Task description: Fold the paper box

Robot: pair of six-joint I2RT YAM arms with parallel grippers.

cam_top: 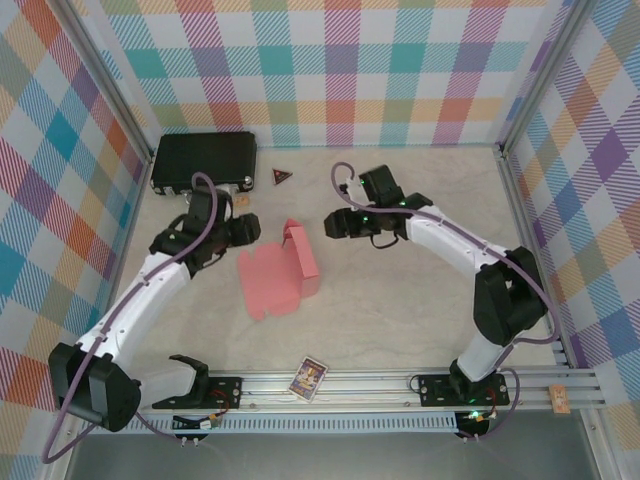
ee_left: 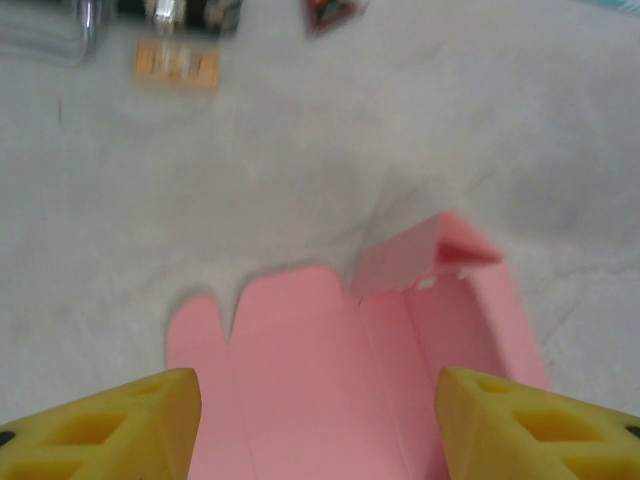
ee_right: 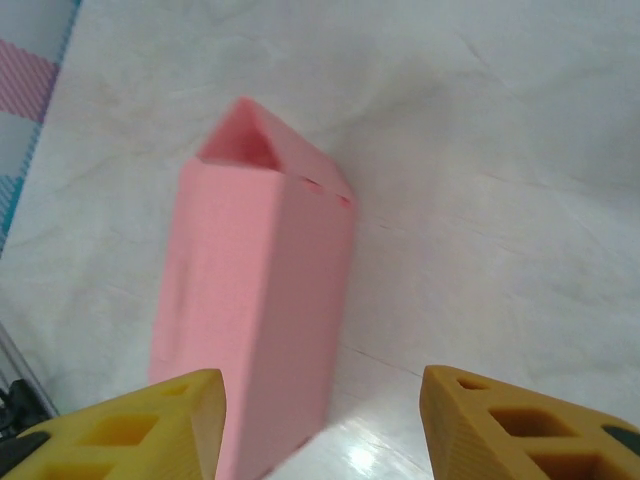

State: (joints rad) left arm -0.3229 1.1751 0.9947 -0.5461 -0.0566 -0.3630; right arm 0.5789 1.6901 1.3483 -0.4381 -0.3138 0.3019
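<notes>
paper box [cam_top: 278,272], top view: a pink thin-card cut-out near the table's middle, its left part lying flat and its right part raised into an upright wall with a folded end at 12 o'clock. at 10 o'clock from it, far back, stood a black case [cam_top: 203,160], with a small tan tag [cam_top: 241,201] in front of the case.

left gripper [cam_top: 240,232] hung just beside the flat flaps, at 10 o'clock from the sheet. in the left wrist view the left gripper [ee_left: 318,400] was released, its yellow fingers [ee_left: 140,425] spread wide over the paper box [ee_left: 300,390] with nothing between them.

right gripper [cam_top: 335,222] waited at 2 o'clock from the raised wall, near it but apart. in the right wrist view the right gripper [ee_right: 320,410] was also released, jaws parted and facing the outer side of the paper box [ee_right: 250,300]. a picture card [cam_top: 309,378] lay at 6 o'clock by the rail.

judged risk: nothing held the raised wall, so the card's own spring could let it fall back flat. a finger pressing sideways on the wall could slide the light sheet across the table instead of bending it at the crease. closing the jaws on the thin wall off the score line could crush or mis-crease it.
</notes>
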